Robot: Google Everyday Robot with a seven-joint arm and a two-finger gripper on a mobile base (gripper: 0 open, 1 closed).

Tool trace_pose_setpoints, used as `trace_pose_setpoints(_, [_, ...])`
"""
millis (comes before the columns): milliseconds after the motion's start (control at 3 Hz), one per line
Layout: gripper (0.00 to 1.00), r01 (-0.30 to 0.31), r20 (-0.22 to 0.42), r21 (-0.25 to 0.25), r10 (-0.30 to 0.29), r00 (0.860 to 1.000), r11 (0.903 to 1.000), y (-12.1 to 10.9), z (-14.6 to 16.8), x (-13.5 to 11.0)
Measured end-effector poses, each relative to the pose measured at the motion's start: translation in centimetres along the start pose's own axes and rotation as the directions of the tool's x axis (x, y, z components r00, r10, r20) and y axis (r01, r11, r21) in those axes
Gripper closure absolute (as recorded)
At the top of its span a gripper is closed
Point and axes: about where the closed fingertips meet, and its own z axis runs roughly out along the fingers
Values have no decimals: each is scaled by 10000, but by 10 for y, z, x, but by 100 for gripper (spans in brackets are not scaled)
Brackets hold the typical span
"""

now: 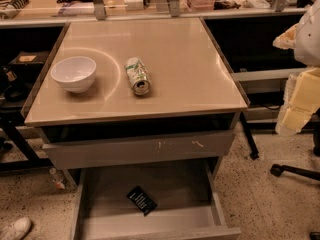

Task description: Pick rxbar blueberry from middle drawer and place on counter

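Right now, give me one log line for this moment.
rxbar blueberry: in open middle drawer | counter: bowl, can | gripper: beside counter, far from bar

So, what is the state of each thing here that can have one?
middle drawer: pulled open.
rxbar blueberry: flat on the drawer floor, not held.
can: whole, on its side on the counter.
bowl: upright, looks empty.
gripper: right of the counter, apart from the bar.
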Motion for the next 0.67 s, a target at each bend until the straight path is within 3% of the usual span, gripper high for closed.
trace_pose_setpoints(667, [0,-65,-13,-64,65,10000,10000,13,7,-1])
